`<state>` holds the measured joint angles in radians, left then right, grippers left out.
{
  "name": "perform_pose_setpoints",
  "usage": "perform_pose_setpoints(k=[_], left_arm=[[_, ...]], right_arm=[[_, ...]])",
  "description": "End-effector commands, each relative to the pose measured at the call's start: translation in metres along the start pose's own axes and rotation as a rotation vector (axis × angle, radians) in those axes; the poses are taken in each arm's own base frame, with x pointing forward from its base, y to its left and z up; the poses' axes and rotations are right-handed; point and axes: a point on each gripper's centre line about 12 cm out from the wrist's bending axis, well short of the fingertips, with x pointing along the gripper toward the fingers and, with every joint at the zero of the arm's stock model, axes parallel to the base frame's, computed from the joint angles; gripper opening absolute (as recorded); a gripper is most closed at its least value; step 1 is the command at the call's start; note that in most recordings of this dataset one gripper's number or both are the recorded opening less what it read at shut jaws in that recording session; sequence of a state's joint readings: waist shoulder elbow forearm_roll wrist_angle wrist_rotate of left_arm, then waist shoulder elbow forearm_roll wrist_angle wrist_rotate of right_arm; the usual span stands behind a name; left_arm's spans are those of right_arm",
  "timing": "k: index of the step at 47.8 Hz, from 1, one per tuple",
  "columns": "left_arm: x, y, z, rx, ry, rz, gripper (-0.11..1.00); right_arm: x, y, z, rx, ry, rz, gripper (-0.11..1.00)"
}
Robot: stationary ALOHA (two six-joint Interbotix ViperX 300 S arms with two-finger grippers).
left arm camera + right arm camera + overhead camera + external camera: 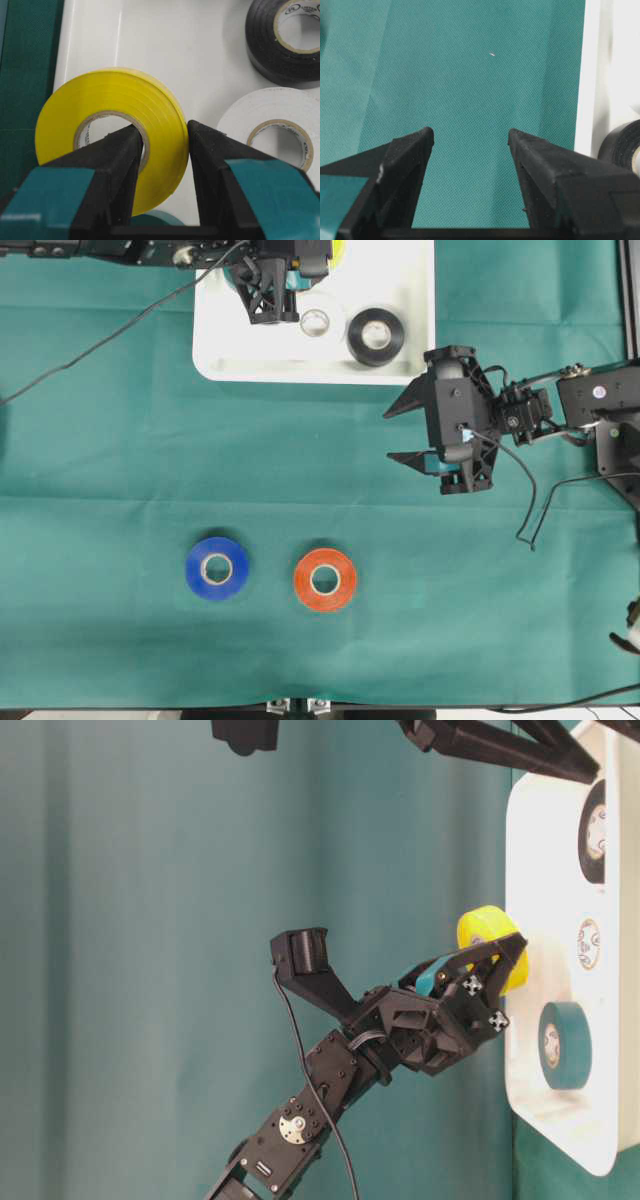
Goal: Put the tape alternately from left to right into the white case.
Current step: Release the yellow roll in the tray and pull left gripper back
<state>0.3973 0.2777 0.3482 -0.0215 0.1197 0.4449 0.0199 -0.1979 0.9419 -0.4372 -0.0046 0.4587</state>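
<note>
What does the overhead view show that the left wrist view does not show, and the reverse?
Only the overhead view shows the blue roll and the orange-red roll on the green cloth, and the open right gripper.

Only the left wrist view shows the left gripper clamping the yellow roll.

Both show the white roll, the black roll and the white case.

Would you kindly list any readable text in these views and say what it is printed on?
Nothing can be read with certainty.
Black glossy tape roll: print on its cardboard core, too blurred to read.
White glossy tape roll: faint print on its core, illegible.
</note>
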Motion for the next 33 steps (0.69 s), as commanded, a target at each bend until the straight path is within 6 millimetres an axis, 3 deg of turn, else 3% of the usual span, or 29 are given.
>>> perform_pose_setpoints(k=[1,4,8,21,33], left_arm=[[-0.0091,0.0072,0.0143,-0.004,-0.044,0.021,-0.02],[-0.0090,0.0062,0.0138,-0.003,-0.042,0.019,0.01],[-0.0093,0.0043,0.0132,-0.002,-0.040,0.015,0.14],[-0.0114,0.0024,0.0124,-0.003,-0.038,0.012,0.87],[-0.0114,0.0006,0.0083,-0.004,-0.030,0.008,0.86]], right_arm=[[-0.0018,0.0010,0.0050,0.002,-0.021,0.005,0.68],[-0.0018,0.0014,0.0050,-0.001,-0.021,0.006,0.68],[-0.0018,0.0014,0.0050,0.001,-0.021,0.006,0.68],[-0.0018,0.0010,0.0050,0.000,-0.021,0.005,0.68],[-0.0021,0.0009,0.0040,0.002,-0.019,0.005,0.68]])
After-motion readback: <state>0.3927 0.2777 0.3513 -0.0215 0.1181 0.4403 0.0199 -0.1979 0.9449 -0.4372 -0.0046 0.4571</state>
